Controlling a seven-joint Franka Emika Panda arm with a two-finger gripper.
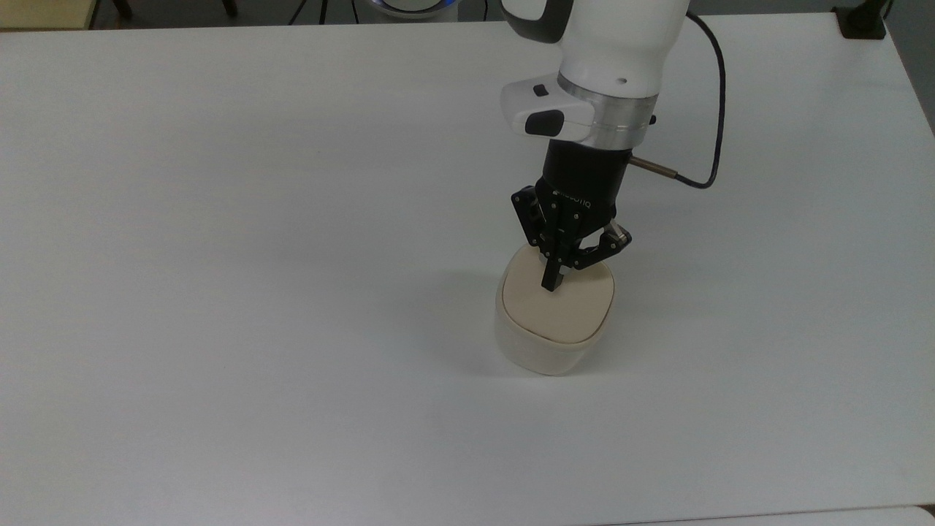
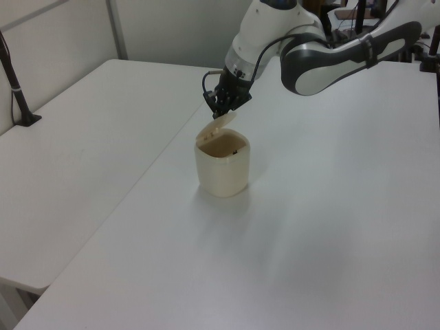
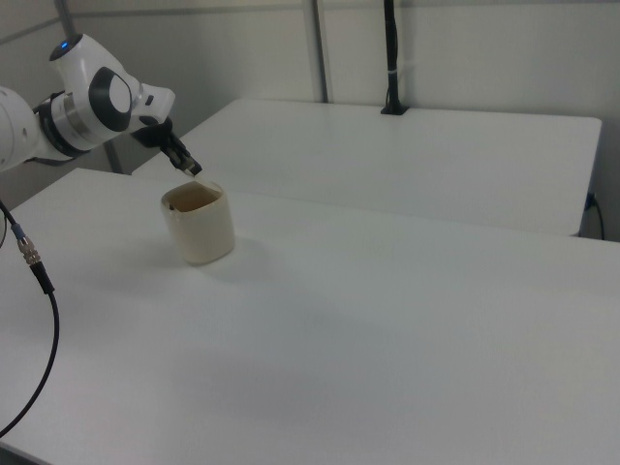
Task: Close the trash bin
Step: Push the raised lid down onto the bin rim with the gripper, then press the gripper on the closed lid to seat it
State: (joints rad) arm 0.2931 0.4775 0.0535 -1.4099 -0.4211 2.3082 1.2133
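While the top view looks straight down, the trash bin point(image 1: 553, 321) sits on the white desk point(image 1: 219, 219) with its lid point(image 1: 559, 303) seeming to cover the opening. The gripper point(image 1: 550, 283), fingers pressed together on nothing, has its tip on the lid's far part. Seen from the left view, the lid point(image 2: 215, 127) is tilted up at the bin's point(image 2: 223, 167) far edge, the brownish inside exposed, and the gripper point(image 2: 221, 115) touches its top. Over in the right view, the gripper point(image 3: 193, 171) meets the raised lid's edge just above the bin's point(image 3: 201, 225) far rim.
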